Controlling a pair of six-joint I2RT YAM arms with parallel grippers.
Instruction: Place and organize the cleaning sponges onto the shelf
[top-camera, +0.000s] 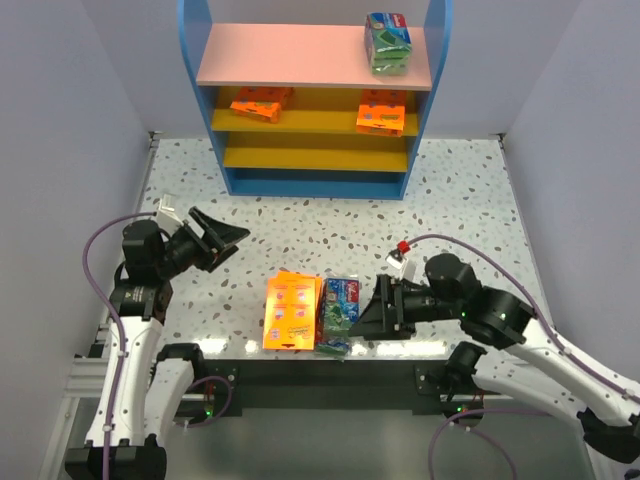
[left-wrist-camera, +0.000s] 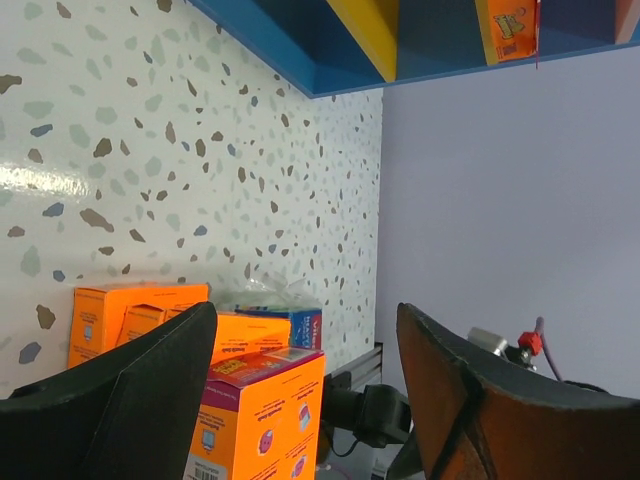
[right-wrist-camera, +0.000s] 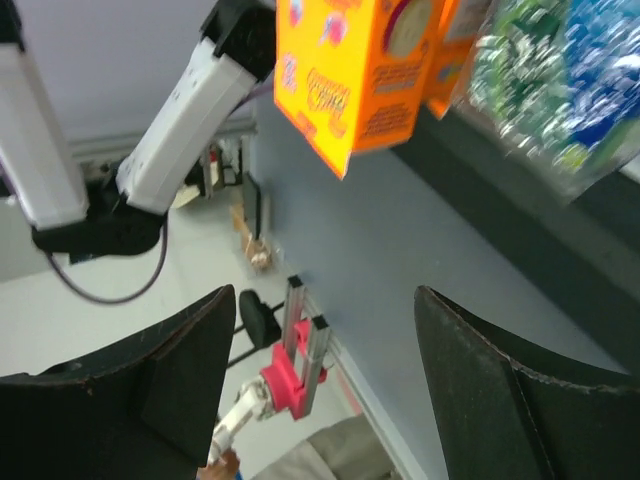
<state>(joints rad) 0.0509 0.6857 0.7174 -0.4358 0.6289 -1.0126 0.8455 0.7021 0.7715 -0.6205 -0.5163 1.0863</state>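
The orange sponge packs (top-camera: 292, 311) not yet shelved lie stacked at the lower centre of the top view on the speckled worktop (top-camera: 480, 200). A green-and-blue sponge pack (top-camera: 340, 315) touches their right edge. The orange ones look like light, flat cardboard cartons, stiff enough to pinch across the thin edges. Their glossy print may slip, so taking the uppermost alone seems wise. The green-and-blue one looks soft and is wrapped in crinkly clear film that will likely give and slide, so a hold across its thick middle seems safest. The right pincer (top-camera: 365, 315) stands just right of that wrapped pack, jaws spread and empty. The left pincer (top-camera: 232, 242), at the left of the frame, is likewise spread and holds nothing. On the shelf (top-camera: 315, 185) at upper centre, a second wrapped pack (top-camera: 388, 42) sits on the pink top board, and orange cartons (top-camera: 260, 102) rest on the upper yellow board.
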